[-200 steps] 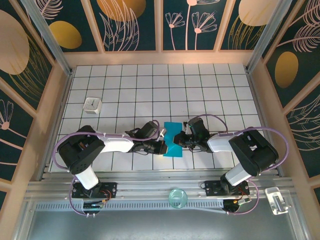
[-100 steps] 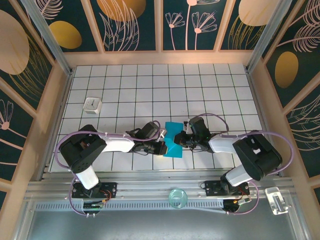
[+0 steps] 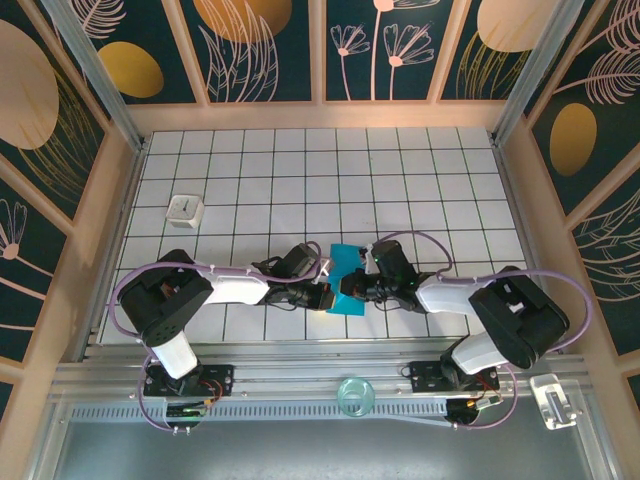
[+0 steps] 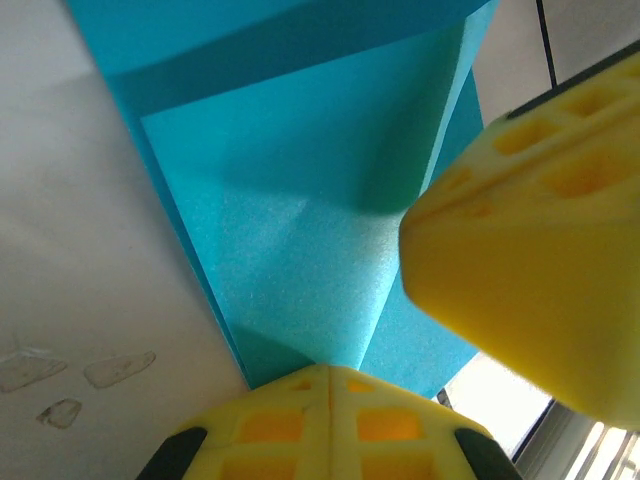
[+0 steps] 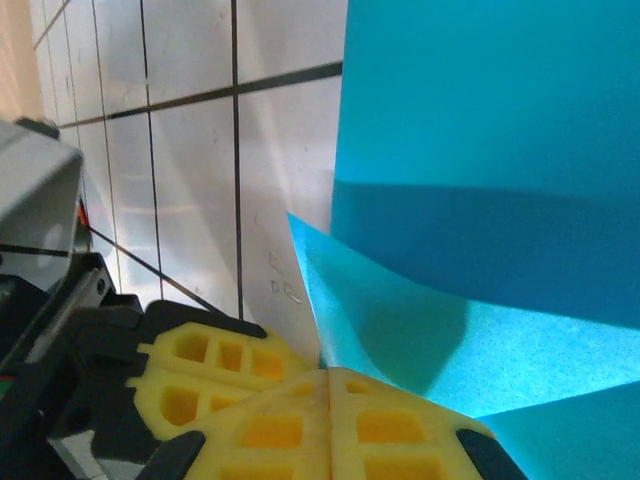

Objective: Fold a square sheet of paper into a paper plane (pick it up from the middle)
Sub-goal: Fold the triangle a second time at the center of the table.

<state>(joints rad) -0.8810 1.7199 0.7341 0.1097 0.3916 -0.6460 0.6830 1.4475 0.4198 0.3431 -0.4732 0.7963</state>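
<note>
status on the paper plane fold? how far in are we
Early. Done: the teal sheet carries at least one fold, with layers overlapping in both wrist views. In hand: the left gripper and right gripper each appear to have their jaws shut on an edge of it, and one flap looks lifted off the table. Left: no pointed nose, wings or dart shape yet.

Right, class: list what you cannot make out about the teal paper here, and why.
Top view: teal paper is half covered by the left claw and right claw; its folds are too small to read.
Left wrist view: a blurred yellow finger hides the paper's right side.
Right wrist view: the paper runs off the top and right edges.
</note>
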